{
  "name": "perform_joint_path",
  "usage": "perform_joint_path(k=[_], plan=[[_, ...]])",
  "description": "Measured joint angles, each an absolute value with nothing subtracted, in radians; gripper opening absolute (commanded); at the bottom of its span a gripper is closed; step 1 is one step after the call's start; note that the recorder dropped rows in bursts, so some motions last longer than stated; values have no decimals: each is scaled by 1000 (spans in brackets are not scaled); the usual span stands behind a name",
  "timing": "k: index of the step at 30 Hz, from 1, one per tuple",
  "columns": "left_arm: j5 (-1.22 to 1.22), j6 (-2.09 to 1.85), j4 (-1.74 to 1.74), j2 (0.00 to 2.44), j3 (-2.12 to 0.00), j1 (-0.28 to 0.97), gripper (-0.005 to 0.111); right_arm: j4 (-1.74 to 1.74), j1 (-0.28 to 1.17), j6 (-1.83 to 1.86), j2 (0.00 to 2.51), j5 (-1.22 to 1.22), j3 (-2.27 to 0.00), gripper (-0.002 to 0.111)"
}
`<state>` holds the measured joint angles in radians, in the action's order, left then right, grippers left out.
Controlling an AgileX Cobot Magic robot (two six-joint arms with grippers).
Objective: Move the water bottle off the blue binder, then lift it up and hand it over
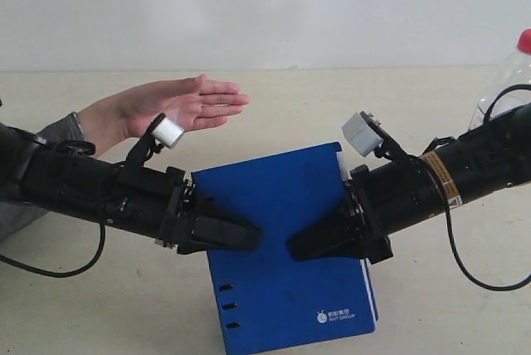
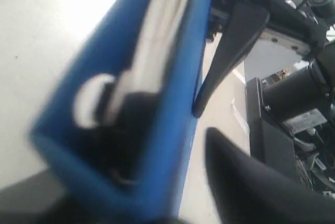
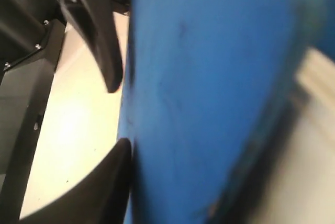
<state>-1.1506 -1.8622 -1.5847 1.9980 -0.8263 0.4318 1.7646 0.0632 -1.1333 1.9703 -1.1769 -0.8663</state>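
White "ANT GROUP" lettering with a small logo sits at the near right corner of the binder (image 1: 282,206), which stands tilted at mid-bench (image 1: 99,313) between the two arms. The bottle (image 1: 502,81), red cap (image 1: 524,40) up, is at the far right behind the right arm, off the binder; no writing on it can be read. An open hand (image 1: 182,104) hovers at far left.

The left wrist view alone shows the binder's white pages (image 2: 157,30) and one of the left fingers (image 2: 246,182) pressed to the blue cover: clenched on the binder. The right wrist view shows one of the right fingers (image 3: 107,187) pressed to the blue cover: clenched on the binder.
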Motion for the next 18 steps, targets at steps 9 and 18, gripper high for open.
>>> perform_joint_path(k=[9, 18], plan=[[-1063, -1858, -1642, 1992, -826, 433, 66, 1748, 71, -1137, 1972, -1137, -868, 1], [-735, -1889, -1716, 1819, -826, 366, 48, 1724, 75, -1139, 1972, -1106, -868, 0]])
